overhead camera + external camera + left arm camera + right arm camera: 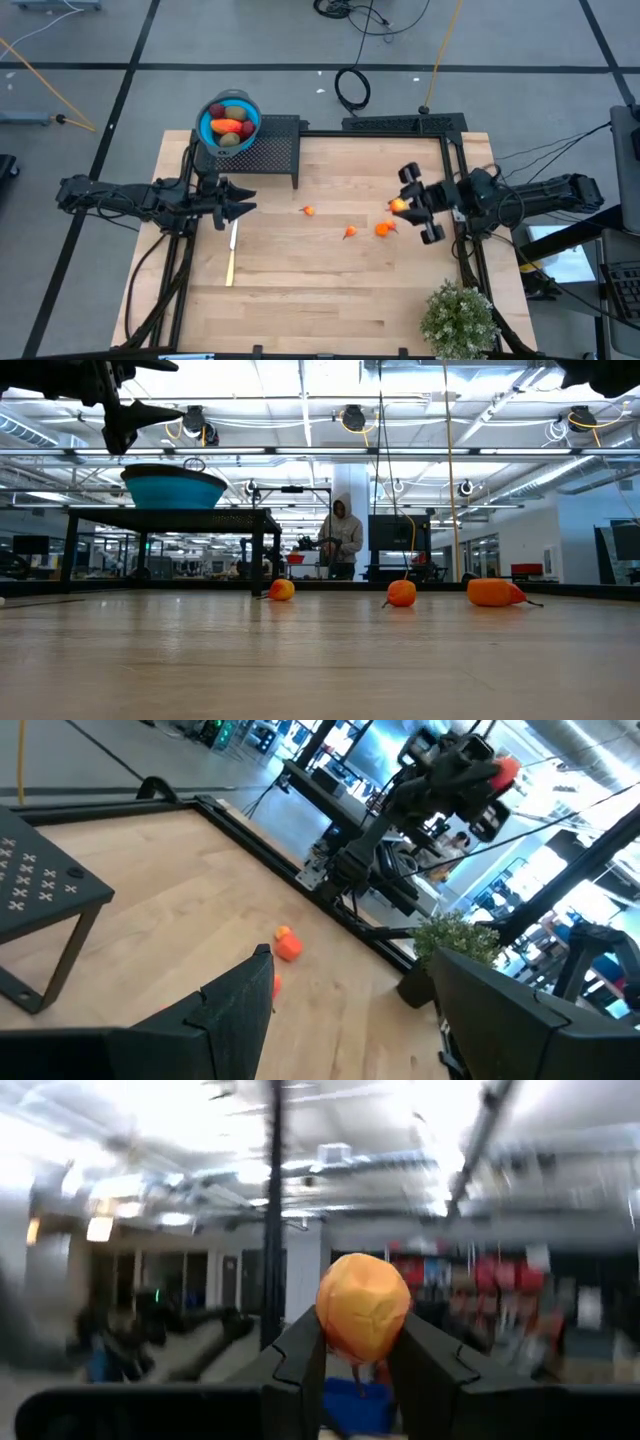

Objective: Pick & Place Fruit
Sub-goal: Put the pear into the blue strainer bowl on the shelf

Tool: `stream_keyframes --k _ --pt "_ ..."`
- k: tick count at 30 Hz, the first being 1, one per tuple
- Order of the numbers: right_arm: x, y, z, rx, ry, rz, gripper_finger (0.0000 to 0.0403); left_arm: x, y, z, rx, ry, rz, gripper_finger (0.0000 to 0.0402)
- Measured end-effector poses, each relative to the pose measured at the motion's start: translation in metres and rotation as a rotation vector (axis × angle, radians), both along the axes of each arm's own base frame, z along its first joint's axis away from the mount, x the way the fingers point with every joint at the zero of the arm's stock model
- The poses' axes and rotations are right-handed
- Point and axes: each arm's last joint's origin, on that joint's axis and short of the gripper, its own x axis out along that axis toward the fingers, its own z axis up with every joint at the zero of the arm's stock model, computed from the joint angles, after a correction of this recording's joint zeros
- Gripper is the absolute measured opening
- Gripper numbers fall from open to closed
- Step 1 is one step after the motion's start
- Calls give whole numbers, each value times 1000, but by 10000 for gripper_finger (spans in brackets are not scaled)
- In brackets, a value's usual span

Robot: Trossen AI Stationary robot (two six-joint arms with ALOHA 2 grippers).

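Blue bowl (212, 107) on black stand (275, 147): red, orange, green fruit (230, 125) inside. Right gripper (412, 205) clamped on orange piece (398, 206); four on bench (330, 285). Left gripper (243, 201) apart, empty.

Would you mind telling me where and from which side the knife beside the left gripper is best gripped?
The knife lies flat on the table, lengthwise toward the front edge, just in front of the open left gripper. I'd probably come straight down from above and pinch across its narrow width, near the middle of its length. It is slim and low, so a side approach offers little to grip.
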Motion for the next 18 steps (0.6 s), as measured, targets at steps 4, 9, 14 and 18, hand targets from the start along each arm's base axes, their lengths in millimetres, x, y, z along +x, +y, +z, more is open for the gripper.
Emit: stream_keyframes --k 4,9,14,18 --pt "2 -3 -2 273 99 28 87 0 0 0 -30 -3 2 273" --pt "7 -9 -13 556 274 87 87 0 0 0 -81 -9 5 273" --pt "12 -11 -33 794 528 94 87 1 0 1 -135 -25 9 273" --pt "12 -9 -55 886 760 32 87 8 -1 6 -142 -82 5 273"
